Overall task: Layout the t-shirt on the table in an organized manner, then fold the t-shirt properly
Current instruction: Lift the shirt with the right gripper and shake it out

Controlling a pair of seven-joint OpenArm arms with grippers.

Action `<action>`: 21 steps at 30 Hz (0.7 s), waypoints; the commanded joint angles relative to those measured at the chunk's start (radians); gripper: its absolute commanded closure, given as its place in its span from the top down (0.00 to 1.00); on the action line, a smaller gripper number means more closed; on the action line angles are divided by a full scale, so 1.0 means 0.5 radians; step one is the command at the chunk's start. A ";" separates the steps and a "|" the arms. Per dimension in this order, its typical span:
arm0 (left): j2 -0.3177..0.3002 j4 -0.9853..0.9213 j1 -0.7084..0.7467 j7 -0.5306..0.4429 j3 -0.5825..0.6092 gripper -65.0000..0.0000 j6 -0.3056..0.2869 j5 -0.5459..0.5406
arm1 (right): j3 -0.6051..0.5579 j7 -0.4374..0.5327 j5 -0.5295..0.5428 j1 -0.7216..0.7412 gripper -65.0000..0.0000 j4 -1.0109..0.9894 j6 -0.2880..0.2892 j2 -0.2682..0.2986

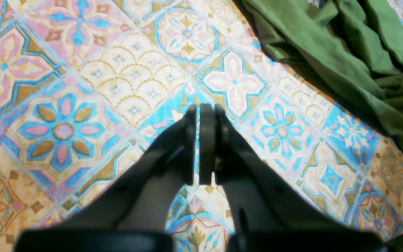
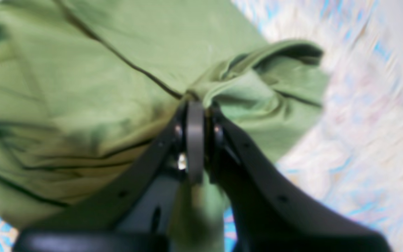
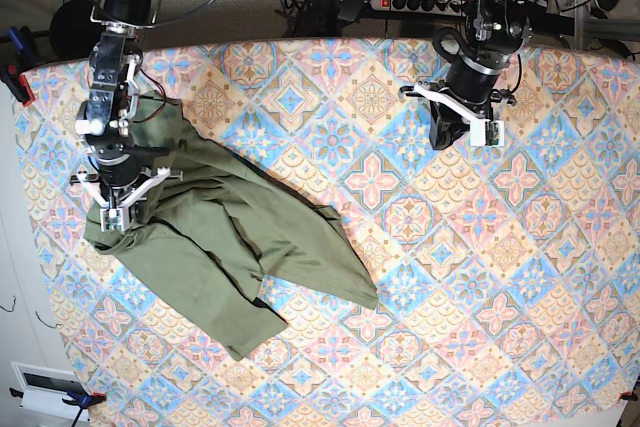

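The olive-green cotton t-shirt [image 3: 225, 247] lies crumpled on the big desk with the cloth of blue, pink, orange and cream flower tiles [image 3: 480, 277]. It sits on the left side of the desk in the base view. One part reaches out toward the middle of the desk. Another part reaches toward the near edge.

The right end effector [image 2: 195, 105] is black and is clenched on the t-shirt. In its wrist view the two fingers are pressed together, and a fold of green cloth is pinched between them. The cloth bunches up around the tips. This view is blurry. In the base view this end effector [image 3: 113, 215] is at the shirt's left edge, where the cloth is gathered.

The left end effector [image 1: 201, 108] is black too. Its fingers are squeezed together and hold nothing. It hangs over bare tile cloth, apart from the shirt [image 1: 345, 52], which shows in the top right corner of its wrist view. In the base view it [image 3: 455, 137] is far back on the right.
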 commanded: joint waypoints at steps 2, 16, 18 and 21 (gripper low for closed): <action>-0.010 0.032 -0.004 -0.047 -0.004 0.04 -0.011 -0.009 | -0.016 0.085 0.064 0.033 0.02 0.217 0.048 0.028; -0.083 0.032 0.048 -0.047 -0.028 0.04 -0.011 -0.009 | -0.078 0.023 1.059 -0.188 0.02 0.520 0.493 -0.131; -0.083 0.032 0.100 -0.047 -0.090 0.04 -0.011 -0.009 | -0.249 0.023 1.068 -0.185 0.02 0.524 0.533 -0.159; -0.083 0.032 0.137 -0.047 -0.163 0.04 -0.011 -0.009 | -0.526 0.023 1.022 -0.081 0.02 0.490 0.536 -0.303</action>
